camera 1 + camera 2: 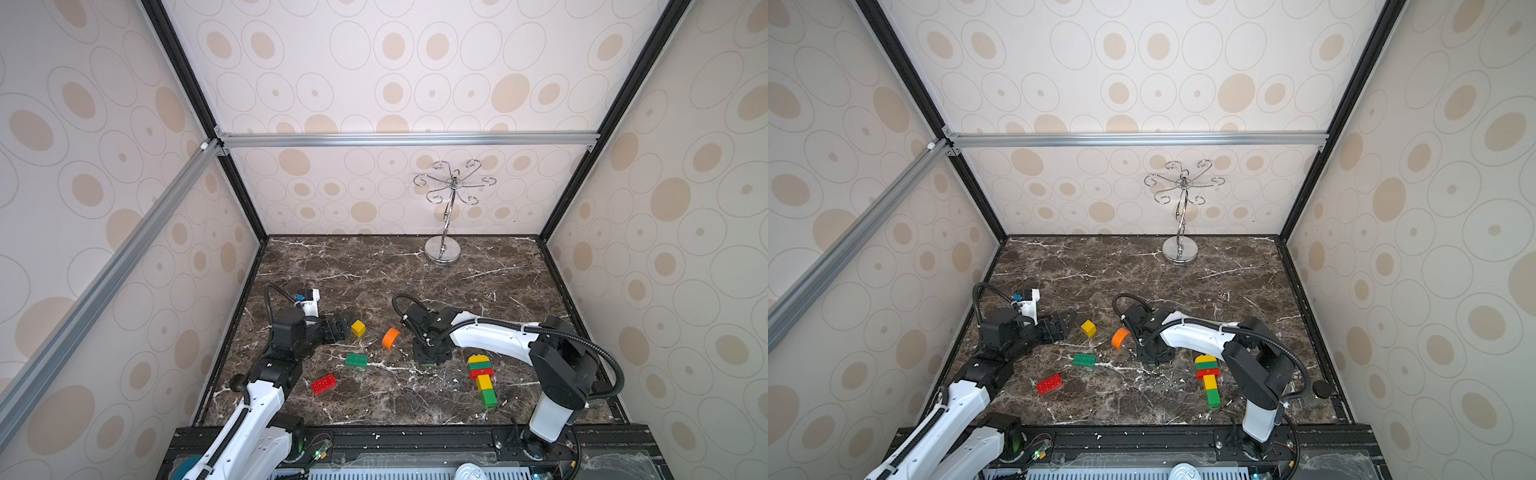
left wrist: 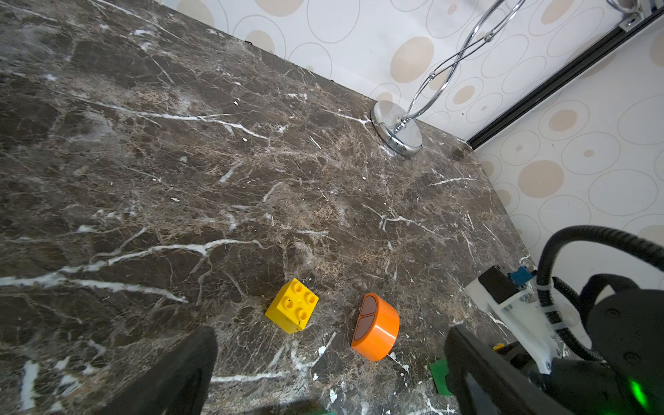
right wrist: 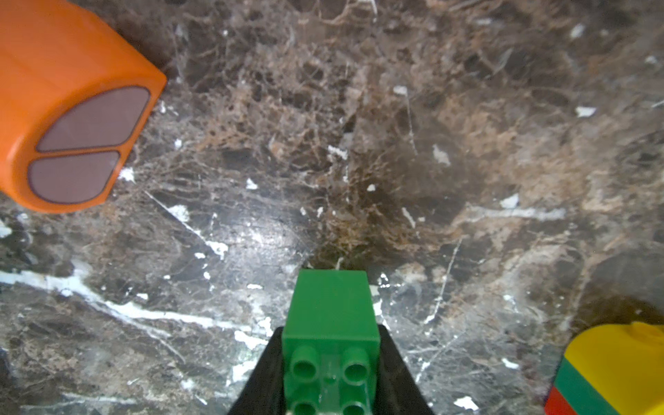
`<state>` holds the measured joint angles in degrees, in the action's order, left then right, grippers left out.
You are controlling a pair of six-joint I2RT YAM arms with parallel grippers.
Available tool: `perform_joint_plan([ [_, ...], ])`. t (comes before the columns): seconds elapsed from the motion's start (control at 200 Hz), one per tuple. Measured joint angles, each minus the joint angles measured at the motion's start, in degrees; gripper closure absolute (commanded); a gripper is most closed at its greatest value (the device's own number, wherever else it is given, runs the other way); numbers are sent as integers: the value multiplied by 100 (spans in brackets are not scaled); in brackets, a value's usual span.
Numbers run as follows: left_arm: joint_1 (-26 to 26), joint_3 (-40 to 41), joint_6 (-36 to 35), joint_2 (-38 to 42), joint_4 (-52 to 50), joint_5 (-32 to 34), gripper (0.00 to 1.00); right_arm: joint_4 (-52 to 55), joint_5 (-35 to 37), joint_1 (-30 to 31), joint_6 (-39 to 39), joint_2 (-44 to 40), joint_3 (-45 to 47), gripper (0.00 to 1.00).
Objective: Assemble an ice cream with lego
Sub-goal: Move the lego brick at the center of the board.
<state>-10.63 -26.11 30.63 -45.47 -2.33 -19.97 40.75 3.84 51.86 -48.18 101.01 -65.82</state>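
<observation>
The far half of the dark marble tabletop (image 1: 374,266) is left open, interrupted only by a silver hooked metal stand (image 1: 443,250) at the back wall. Nearer, passage is narrowed by a yellow square brick (image 1: 358,328), an orange half-round piece (image 1: 391,338), a green oblong brick (image 1: 356,360), a red oblong brick (image 1: 324,384) and a multicoloured brick stack (image 1: 482,378).

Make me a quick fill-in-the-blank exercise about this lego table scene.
The right pincer is shut on a ____ square brick.
The left pincer stands ____.
The loose domed piece beside the yellow square brick is ____.
Missing words: green, open, orange.
</observation>
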Motion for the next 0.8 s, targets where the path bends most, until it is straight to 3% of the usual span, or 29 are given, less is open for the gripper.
perform_joint_plan([
  [0.145,0,7,2,0,0,13,0,-7,15,118,-111,13,-39,87],
  [0.515,0,7,4,0,-2,61,0,-9,83,144,-280,13,-39,58],
  [0.8,0,7,4,0,-4,83,0,-87,87,146,-348,13,-37,43],
])
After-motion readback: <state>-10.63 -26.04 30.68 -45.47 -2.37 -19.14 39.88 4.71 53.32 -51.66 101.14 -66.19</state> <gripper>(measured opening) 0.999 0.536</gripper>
